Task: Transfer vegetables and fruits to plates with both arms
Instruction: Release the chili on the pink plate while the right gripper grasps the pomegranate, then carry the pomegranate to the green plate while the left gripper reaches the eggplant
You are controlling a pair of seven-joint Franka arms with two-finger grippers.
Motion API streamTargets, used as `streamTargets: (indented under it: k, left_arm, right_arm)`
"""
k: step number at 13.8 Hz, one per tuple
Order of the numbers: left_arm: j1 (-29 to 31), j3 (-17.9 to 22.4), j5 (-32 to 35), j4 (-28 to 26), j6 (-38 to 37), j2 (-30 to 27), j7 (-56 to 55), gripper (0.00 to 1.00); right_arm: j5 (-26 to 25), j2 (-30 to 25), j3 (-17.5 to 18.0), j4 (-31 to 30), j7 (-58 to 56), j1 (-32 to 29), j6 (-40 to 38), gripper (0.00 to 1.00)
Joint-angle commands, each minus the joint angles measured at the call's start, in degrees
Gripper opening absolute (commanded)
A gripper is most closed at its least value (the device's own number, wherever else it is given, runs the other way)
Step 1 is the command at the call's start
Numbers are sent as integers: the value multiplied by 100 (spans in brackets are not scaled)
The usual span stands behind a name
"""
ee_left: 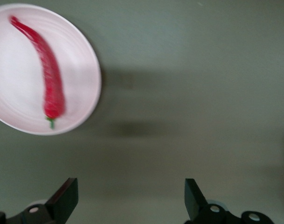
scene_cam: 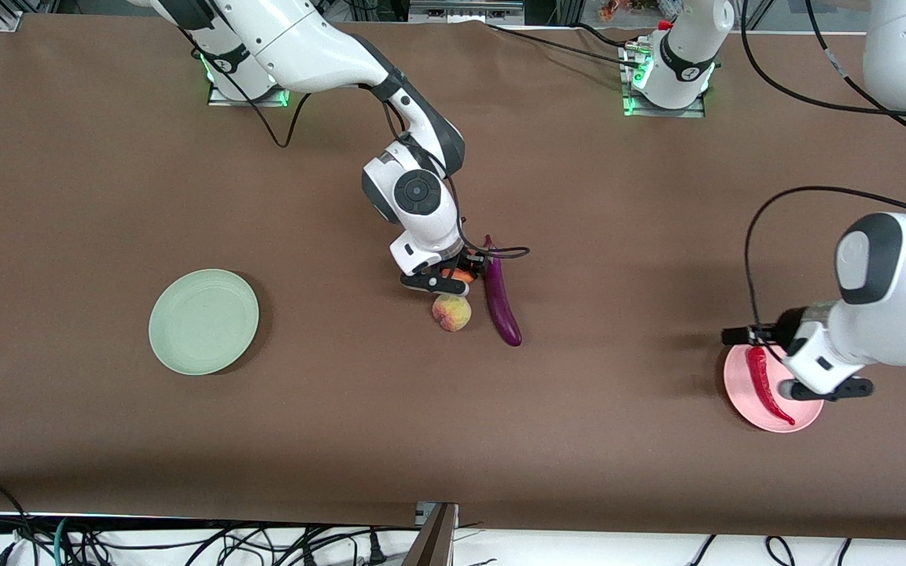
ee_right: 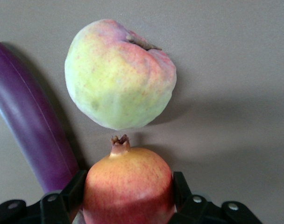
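- Nearest the front camera, at the left arm's end of the table, the red chili pepper (scene_cam: 767, 385) lies on the pale pink plate (scene_cam: 807, 415); I judge that transfer done.
- The left gripper (scene_cam: 807, 376) hovers over that plate's edge. In the left wrist view its fingers (ee_left: 67, 198) stand wide apart with nothing between them.
- The mint green plate (scene_cam: 203, 321), toward the right arm's end, carries nothing yet, so the fruit side of the job has not landed anything.
- Mid-table, the creased peach (scene_cam: 451, 313) sits on the brown table (scene_cam: 107, 196), untouched and just beside the eggplant.
- The purple eggplant (scene_cam: 500, 299) lies alongside it, running away from the camera, also not yet picked up.
- A little farther from the camera than the peach, the right gripper (scene_cam: 453, 277) is down at table level with its jaws closed on the red pomegranate-like fruit (ee_right: 129, 184), one finger (ee_right: 74, 191) pressed to each flank; whether it is lifted off the table I cannot tell.
- By my count: one of four items placed, one gripped, two waiting. The fruits likely belong on the green plate and the eggplant beside the chili.
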Motion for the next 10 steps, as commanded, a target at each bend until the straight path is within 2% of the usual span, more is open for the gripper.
streamTargets:
  k: [1,4,7,10]
  left_arm:
    - [28,-464,57,-389,-208,-304,-510,100]
    - [28,-948,-127,-469,-190,-287,-1135,100]
    - [-24,-1063,-619,-478,-112,-235,-1180,100]
    - [-445,-1063,-945,-670,571,-111,-1758,100]
  right_arm:
    - [-138,19,-58,100,10,54,52,46]
    - [-156,-313,-93,100,-157,-138,-262,46]
    - [-68,-797,-84,100,-1042,-656,-1124,46]
    - [-59,-1131,-93,91,-1780,-1184,-1818,46]
